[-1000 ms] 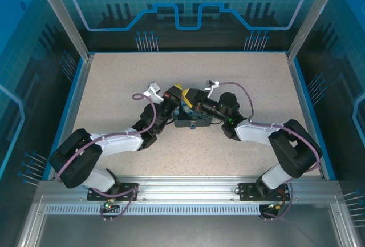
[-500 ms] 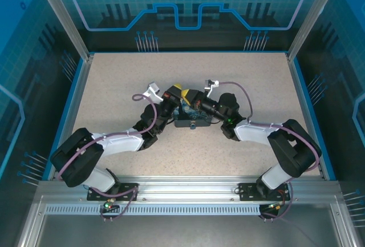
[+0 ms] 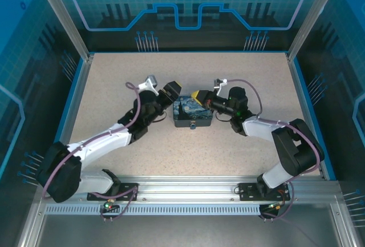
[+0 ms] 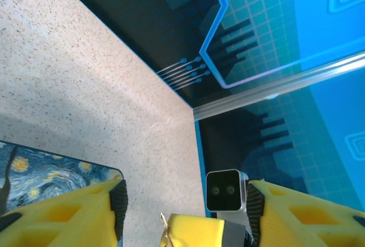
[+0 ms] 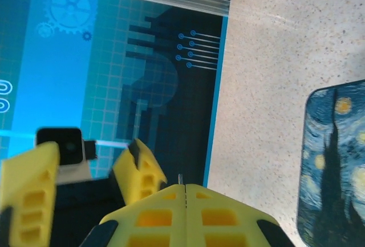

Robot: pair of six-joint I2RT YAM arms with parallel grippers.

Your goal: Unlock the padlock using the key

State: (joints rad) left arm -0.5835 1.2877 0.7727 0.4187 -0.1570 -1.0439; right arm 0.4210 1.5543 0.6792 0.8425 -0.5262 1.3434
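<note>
Left hand (image 3: 173,91) is hovering at the left end of the box (image 3: 193,112), fingers (image 4: 85,207) spread wide and gripping nothing. Box is lying mid-worktop (image 3: 239,70), with the padlock (image 3: 193,125) sticking out of its near long side. Right hand (image 5: 183,189) is hanging by the box's far right corner, pinching shut on the key (image 5: 180,178).

We see the padlock (image 3: 193,125), a tiny bluish-grey nub on the near long side of the night-sky box (image 3: 193,110), the key (image 5: 180,179), a thin dark sliver pinched at the tip of the right gripper (image 5: 183,194)
</note>
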